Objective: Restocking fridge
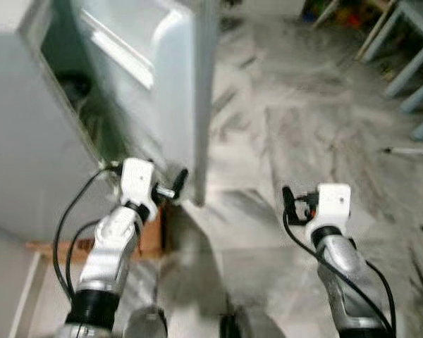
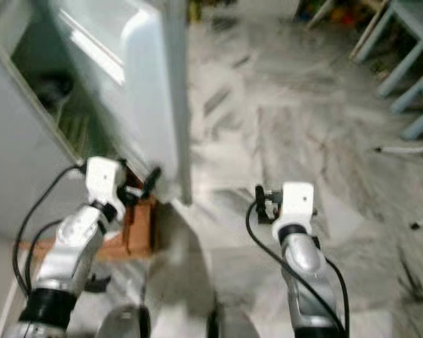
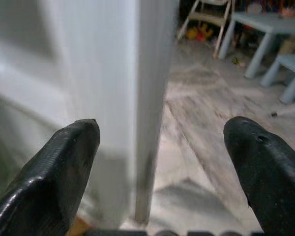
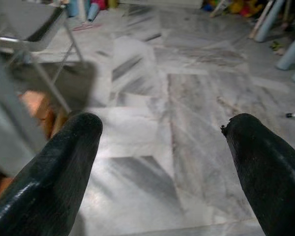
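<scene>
A white fridge point(image 1: 21, 141) stands at the left with its door point(image 1: 169, 84) swung open toward me. Inside it a dark shelf space point(image 1: 77, 91) holds a dark round object I cannot make out. My left gripper point(image 1: 176, 183) is open and empty at the door's lower free edge; in the left wrist view that door edge point(image 3: 150, 98) stands between the two black fingers point(image 3: 64, 167). My right gripper point(image 1: 289, 201) hangs open and empty over the marble floor point(image 4: 187, 98), apart from the fridge. The eye views are blurred.
A brown wooden base point(image 1: 151, 236) sits under the fridge by my left arm. A pale blue table and chairs point(image 1: 416, 42) stand at the far right, with toys behind. A thin white chair leg rests on the floor at the right.
</scene>
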